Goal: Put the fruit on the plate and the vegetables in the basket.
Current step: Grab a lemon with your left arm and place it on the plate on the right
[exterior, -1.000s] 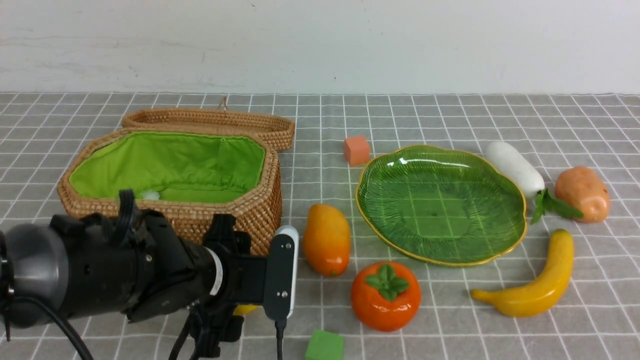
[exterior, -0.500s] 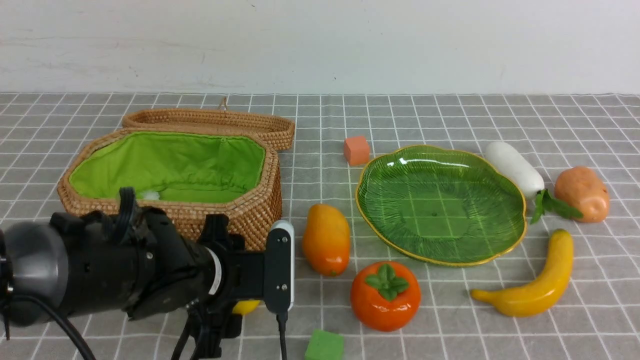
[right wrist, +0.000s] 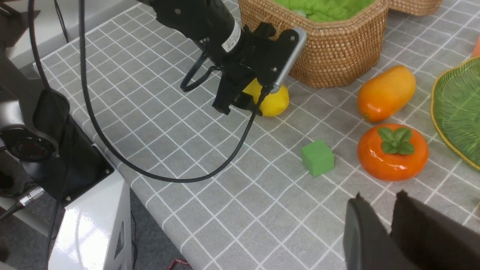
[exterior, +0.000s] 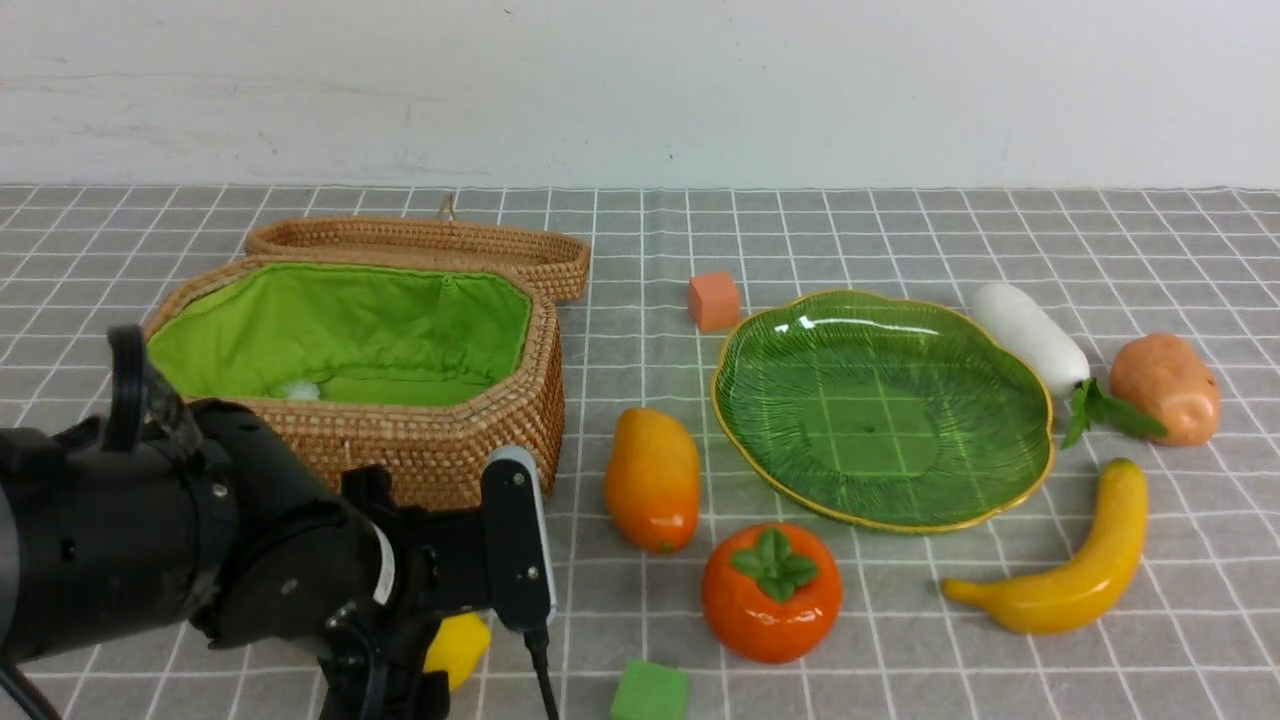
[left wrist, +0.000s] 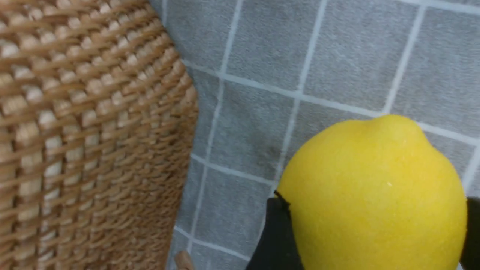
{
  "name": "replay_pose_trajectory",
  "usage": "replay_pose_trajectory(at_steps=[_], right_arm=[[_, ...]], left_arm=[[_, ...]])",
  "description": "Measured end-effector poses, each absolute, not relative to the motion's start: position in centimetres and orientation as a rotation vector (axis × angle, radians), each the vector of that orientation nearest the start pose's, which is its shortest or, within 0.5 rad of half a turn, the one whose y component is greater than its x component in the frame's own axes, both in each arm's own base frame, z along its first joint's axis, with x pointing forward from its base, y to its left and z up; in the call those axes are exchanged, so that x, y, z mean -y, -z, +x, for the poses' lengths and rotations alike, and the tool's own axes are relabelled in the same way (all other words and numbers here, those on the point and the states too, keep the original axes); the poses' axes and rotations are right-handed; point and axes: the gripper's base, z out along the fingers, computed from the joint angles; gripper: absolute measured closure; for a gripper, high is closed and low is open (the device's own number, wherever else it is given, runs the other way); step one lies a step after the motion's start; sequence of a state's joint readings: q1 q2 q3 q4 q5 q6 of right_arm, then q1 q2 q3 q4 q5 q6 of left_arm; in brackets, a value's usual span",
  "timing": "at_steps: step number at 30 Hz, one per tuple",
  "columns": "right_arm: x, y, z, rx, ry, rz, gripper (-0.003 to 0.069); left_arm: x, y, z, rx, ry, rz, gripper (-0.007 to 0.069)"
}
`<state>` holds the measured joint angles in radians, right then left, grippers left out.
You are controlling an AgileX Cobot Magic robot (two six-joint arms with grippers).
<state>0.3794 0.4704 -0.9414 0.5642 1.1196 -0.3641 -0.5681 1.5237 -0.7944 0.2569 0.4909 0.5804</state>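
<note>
Left gripper pinches the yellow lemon.
Right gripper has its fingers almost pressed together and holds nothing. The lemon sits low, just beside the basket wall. The mango lies past it, and the green plate is farther right.

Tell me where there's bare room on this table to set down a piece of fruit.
The plate is empty. Bare cloth runs behind it toward the wall, and in front of the banana at the near right. Crowded: between mango, persimmon and the plate's near rim, and right of the plate, with radish and potato.
</note>
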Motion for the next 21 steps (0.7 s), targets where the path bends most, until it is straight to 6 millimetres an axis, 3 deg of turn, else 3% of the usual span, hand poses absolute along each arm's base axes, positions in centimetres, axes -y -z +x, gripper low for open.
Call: replay_pose_trajectory(at_steps=[6,11,15,16,19,21], right_arm=[[-5.2,-40.1,2.2,-1.909,-0.668,-0.730,0.0528],[-4.3,-39.9,3.1,-1.959,-0.564,-0.584,0.0525],[-3.7,-39.8,3.5,-1.979,-0.488,-0.519,0.0522],[-3.5,-39.8,3.7,-1.979,-0.466,-0.486,0.0520],[-3.1,-40.0,4.0,-1.971,-0.440,-0.419,0.0519],[-2.9,-40.0,4.1,-1.977,-0.427,-0.377,0.0519]], left_arm=[[14.6,-20.6,23.9,-2.127,-0.137,1.594,0.0081],[16.7,-24.5,25.2,-2.112,0.017,1.422,0.0081],[20.6,-27.8,25.7,-2.011,0.118,1.417,0.0081],[22.6,-28.6,26.2,-1.979,0.153,1.415,0.0081],[26.2,-28.5,28.3,-1.977,0.217,1.383,0.0081],[29.2,-28.4,30.9,-1.992,0.281,1.300,0.0081]])
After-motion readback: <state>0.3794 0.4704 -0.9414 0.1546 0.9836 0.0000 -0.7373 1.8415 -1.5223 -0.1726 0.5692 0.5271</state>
